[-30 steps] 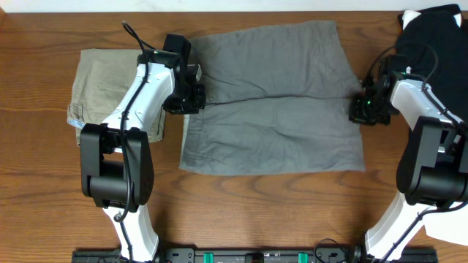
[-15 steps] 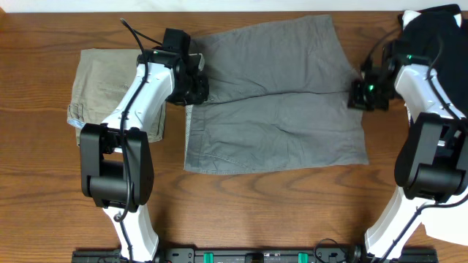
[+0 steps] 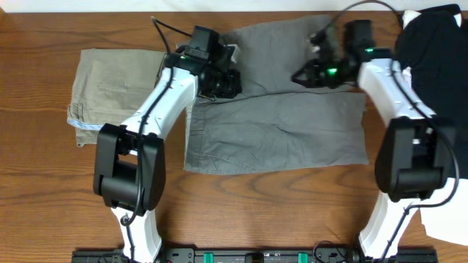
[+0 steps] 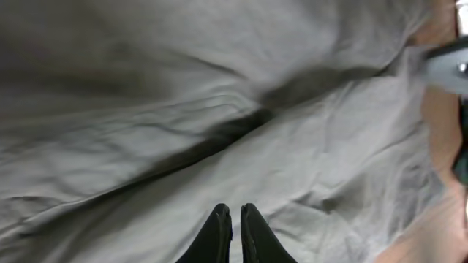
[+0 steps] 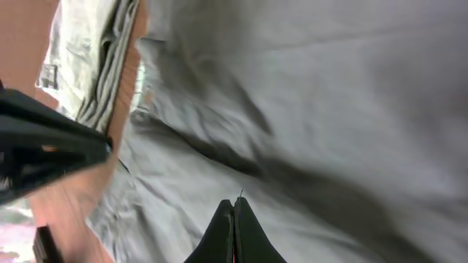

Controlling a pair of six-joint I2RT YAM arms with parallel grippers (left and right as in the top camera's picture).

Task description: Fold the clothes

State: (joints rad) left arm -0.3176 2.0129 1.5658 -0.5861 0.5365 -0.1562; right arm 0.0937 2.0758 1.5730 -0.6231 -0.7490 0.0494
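Note:
Grey shorts (image 3: pixel 278 131) lie spread flat on the wooden table, with a crease across the middle. My left gripper (image 3: pixel 228 82) is over the shorts' upper left part. My right gripper (image 3: pixel 301 77) is over the upper middle, facing the left one. In the left wrist view the jaws (image 4: pixel 235 212) are nearly closed above the grey cloth (image 4: pixel 219 88), with nothing seen between them. In the right wrist view the jaws (image 5: pixel 234 208) are pressed shut above the cloth (image 5: pixel 329 109), with a thin thread at the tip.
A folded khaki garment (image 3: pixel 110 80) lies at the left and also shows in the right wrist view (image 5: pixel 88 66). A black garment (image 3: pixel 439 44) lies at the far right back. A white cloth (image 3: pixel 450 226) sits at the front right corner.
Both grippers have left the shorts' side edges and moved inward and toward the back, over the upper half. Earlier the shorts shifted slightly toward the back.

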